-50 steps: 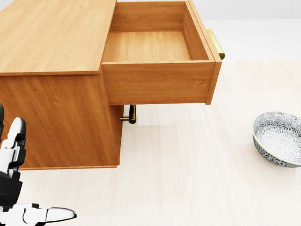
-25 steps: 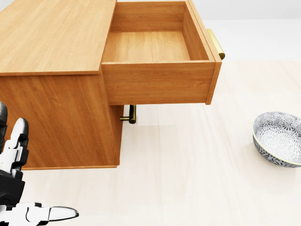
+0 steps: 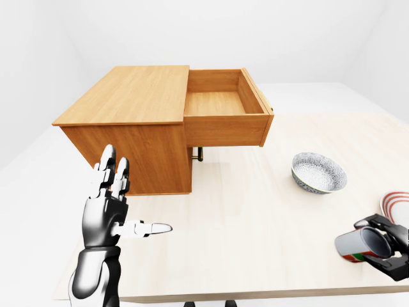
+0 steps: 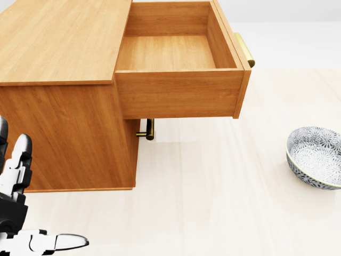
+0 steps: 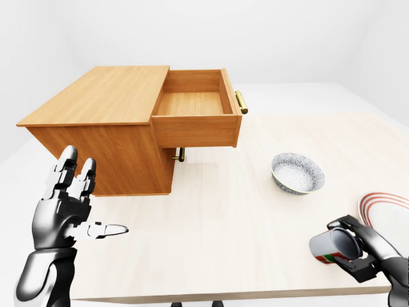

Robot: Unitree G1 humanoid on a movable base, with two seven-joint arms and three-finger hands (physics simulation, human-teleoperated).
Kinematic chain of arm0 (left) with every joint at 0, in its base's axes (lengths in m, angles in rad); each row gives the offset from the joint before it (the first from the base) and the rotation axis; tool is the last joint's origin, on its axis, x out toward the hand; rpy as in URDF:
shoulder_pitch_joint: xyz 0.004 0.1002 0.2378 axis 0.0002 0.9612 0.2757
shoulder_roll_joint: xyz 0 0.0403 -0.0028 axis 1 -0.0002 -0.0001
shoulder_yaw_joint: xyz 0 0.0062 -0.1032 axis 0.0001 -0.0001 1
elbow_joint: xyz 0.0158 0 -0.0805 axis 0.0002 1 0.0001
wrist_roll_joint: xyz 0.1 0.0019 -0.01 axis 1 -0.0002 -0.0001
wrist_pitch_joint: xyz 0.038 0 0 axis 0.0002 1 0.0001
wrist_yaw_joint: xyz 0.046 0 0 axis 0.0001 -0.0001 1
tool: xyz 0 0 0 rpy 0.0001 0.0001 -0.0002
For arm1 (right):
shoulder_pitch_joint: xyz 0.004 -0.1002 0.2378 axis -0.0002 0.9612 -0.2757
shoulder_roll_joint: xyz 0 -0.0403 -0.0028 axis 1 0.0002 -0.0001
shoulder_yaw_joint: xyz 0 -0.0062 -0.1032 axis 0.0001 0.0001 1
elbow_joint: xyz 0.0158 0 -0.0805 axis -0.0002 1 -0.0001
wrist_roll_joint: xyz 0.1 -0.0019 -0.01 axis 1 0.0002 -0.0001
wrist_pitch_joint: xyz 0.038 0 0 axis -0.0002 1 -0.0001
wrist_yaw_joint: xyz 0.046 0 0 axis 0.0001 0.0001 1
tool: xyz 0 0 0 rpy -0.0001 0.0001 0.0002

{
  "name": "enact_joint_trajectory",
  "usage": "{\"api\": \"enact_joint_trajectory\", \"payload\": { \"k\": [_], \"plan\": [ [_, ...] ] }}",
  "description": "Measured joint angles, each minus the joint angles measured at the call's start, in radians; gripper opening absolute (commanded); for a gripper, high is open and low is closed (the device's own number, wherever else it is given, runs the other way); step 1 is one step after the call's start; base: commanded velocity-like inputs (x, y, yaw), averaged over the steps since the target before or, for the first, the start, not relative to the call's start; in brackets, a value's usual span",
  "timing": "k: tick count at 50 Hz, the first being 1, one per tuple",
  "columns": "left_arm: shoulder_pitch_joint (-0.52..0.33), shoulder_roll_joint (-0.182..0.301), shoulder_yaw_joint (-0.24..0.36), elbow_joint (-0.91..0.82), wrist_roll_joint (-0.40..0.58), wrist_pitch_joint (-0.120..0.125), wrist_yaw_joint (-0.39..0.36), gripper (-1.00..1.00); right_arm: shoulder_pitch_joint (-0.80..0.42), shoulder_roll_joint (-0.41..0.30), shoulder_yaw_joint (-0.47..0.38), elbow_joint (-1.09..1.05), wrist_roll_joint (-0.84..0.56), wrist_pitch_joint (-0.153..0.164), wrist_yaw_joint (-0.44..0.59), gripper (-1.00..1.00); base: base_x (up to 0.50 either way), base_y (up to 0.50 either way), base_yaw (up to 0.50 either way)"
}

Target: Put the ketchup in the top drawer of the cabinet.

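**A:** Ketchup point(image 5: 333, 246) first: where does it sit relative to the hands?

**B:** It is inside the right hand point(image 5: 358, 251), at the lower right of the right-eye view, near the bottom edge of the surface point(image 5: 243, 217). The dark fingers curl round a red and white container with a green stripe, so I read that hand as clenched on it.

**A:** And its long axis?

**B:** It lies roughly sideways, one round end pointing toward the view's left. Whether that end is the cap or the base, I cannot tell.

**A:** The other hand?

**B:** The left hand point(image 3: 110, 211) is raised at the lower left of the left-eye view, fingers spread and upright, thumb out to the side, grasping nothing. It hangs beside the cabinet point(image 3: 128, 109), apart from it.

**A:** So which way does the load have to go?

**B:** The top drawer point(image 4: 170, 53) is pulled fully out and shows a bare wooden floor. From the right hand it lies up and to the left in both eye views, well apart. The patterned bowl point(image 3: 319, 173) stands between the two, just right of that line.

**A:** Your judgement of the move?

**B:** The right arm is the only one placed for it. It would need to carry the ketchup up over the drawer's brass handle point(image 5: 241, 102) and rim before letting go.

**A:** Anything else nearby?

**B:** A red-rimmed plate point(image 5: 386, 208) lies just above the right hand in that view.
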Motion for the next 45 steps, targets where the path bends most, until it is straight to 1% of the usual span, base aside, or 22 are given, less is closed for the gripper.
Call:
{"api": "enact_joint_trajectory", "payload": {
  "k": [5, 14, 22, 31, 45],
  "plan": [
    [0.004, -0.001, -0.001, -0.004, 0.000, 0.000, -0.001, 1.00, 0.011, 0.027, -0.007, -0.118, -0.030, 0.000, 0.000, -1.00, 0.00, 0.00, 0.00],
    [0.009, -0.003, -0.002, -0.011, 0.001, 0.000, -0.004, 1.00, -0.007, 0.089, -0.032, -0.417, -0.109, 0.000, 0.000, -1.00, 0.00, 0.00, 0.00],
    [0.009, -0.003, -0.002, -0.012, 0.001, 0.001, -0.004, 1.00, -0.019, 0.165, -0.009, -0.668, -0.184, 0.000, 0.000, -1.00, 0.00, 0.00, 0.00],
    [0.010, -0.003, 0.000, -0.016, -0.001, 0.003, -0.006, 1.00, -0.025, 0.260, 0.055, -0.897, -0.248, 0.000, 0.000, -1.00, 0.00, 0.00, 0.00],
    [0.010, -0.003, 0.002, -0.018, -0.003, 0.004, -0.008, 1.00, 0.025, 0.413, 0.196, -1.164, -0.316, 0.000, 0.000, -1.00, 0.00, 0.00, 0.00]
  ]
}}
